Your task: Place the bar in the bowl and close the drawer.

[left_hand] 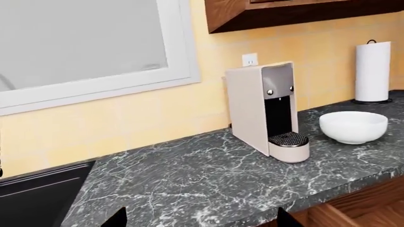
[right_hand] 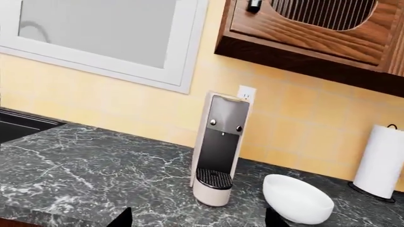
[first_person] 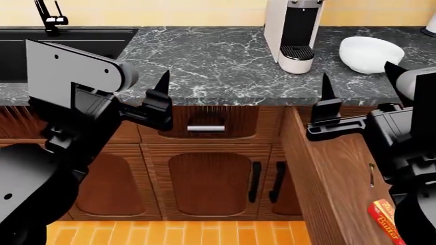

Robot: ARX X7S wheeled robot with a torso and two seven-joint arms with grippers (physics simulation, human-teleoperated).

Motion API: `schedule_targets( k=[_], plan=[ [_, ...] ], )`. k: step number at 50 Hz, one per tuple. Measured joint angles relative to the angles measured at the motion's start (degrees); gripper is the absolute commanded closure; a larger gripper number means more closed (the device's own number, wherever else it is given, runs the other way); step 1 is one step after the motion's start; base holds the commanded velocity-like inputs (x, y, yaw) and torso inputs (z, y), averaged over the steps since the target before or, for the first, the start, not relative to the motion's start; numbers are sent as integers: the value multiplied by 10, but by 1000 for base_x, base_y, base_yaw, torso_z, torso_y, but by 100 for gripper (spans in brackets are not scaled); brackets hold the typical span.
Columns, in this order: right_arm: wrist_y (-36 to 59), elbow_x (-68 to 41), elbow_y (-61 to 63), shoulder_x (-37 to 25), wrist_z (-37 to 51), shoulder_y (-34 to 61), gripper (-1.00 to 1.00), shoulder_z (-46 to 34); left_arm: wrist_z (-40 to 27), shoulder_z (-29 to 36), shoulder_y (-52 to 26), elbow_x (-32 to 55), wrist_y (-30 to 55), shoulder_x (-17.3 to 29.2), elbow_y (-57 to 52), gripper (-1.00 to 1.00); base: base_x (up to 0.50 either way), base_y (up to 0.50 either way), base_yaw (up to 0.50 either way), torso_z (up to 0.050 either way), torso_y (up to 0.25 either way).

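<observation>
Bar near right in open drawer; both grippers empty, jaws spread. Right gripper: drop straight down, pinch wrapper edges, then carry to bowl

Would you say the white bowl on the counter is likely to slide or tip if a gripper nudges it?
The bowl looks glossy and round-bottomed, so it would probably slide on the polished countertop and may rock. It appears upright in the head view.

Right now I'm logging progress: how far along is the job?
Nothing looks done. The bar lies in the open drawer, the bowl on the counter is empty. Neither the left hand nor the right hand holds anything. Picking, placing and closing remain.
</observation>
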State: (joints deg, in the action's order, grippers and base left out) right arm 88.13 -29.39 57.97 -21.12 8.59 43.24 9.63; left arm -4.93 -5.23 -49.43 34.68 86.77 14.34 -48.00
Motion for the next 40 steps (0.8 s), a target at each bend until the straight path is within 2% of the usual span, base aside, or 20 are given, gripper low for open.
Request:
schedule_targets(
  k=[15, 40],
  plan=[
    [1, -79, -8, -20, 50, 8, -100, 27, -20, -5, -17, 29, 8, 5, 1, -100, 0, -500, 0, 50, 0],
    [-17, -126, -23, -39, 87, 2, -100, 38, -43, 1, -11, 46, -19, 23, 14, -100, 0, -478, 0, 50, 0]
  ],
)
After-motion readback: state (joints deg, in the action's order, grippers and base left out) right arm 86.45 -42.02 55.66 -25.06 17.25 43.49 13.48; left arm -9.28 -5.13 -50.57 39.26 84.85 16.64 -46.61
